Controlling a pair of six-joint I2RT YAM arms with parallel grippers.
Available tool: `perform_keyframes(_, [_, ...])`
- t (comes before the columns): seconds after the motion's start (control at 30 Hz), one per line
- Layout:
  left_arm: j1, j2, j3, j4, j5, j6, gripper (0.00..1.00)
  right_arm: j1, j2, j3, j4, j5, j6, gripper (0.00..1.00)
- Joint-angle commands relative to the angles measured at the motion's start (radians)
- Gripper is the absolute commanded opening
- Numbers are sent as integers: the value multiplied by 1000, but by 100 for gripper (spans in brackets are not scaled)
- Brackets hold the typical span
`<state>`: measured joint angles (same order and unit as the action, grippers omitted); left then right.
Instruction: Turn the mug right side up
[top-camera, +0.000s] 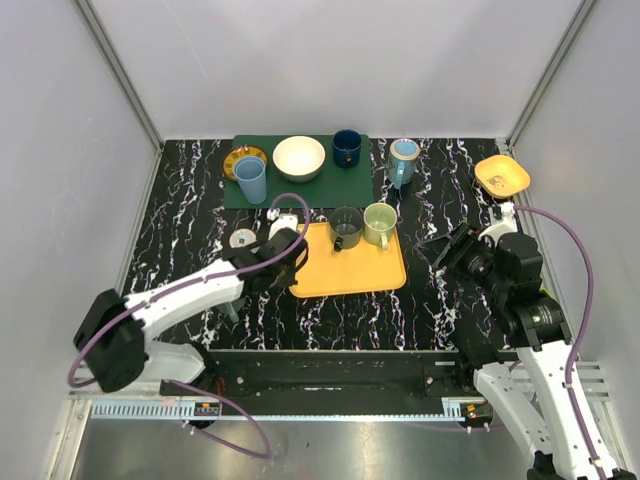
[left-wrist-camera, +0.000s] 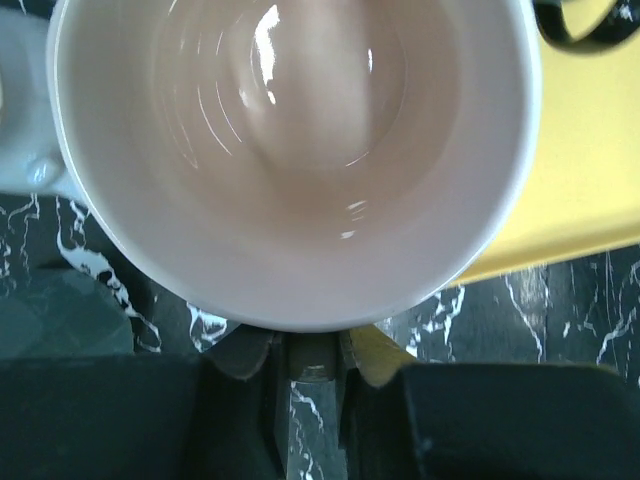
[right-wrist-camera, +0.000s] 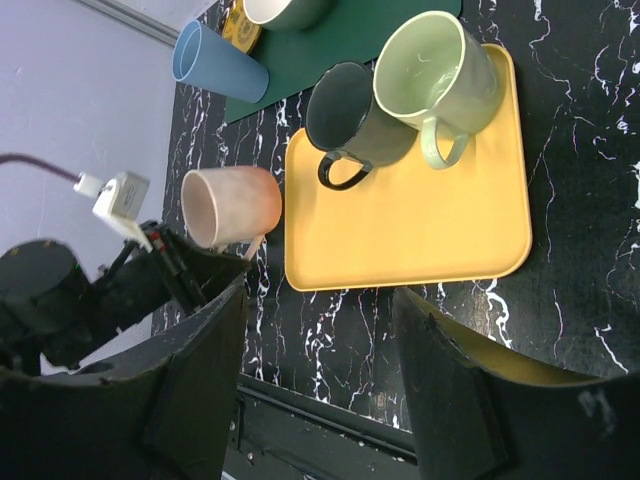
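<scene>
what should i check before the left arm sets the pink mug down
1. left gripper holding pink mug by handle: ok, shut on it
2. mug upright: ok, mouth faces up
3. bare room on yellow tray: ok, near part free
4. right gripper clear of mug: ok, open, apart
5. mug off the table: cannot tell

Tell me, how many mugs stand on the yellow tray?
2. The dark grey mug is near the far edge of the yellow tray; the pale green mug is just right of it. The pink mug is beside the tray, not on it.
</scene>
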<state>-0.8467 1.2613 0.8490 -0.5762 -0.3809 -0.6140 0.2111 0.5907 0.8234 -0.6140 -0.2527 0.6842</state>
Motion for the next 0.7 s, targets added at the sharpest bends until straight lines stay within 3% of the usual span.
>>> perform_keyframes(0.0, [69,94,125,162,51,69,0,7,-11,-13,8,13,-21,66])
perform_keyframes(0.27, [118,305,245,220,161,102,0,7,4,-23,28,6,-32,66])
perform_keyframes(0.67, [150,455,303,240,195,115,0,7,24,-47,40,4,-46,66])
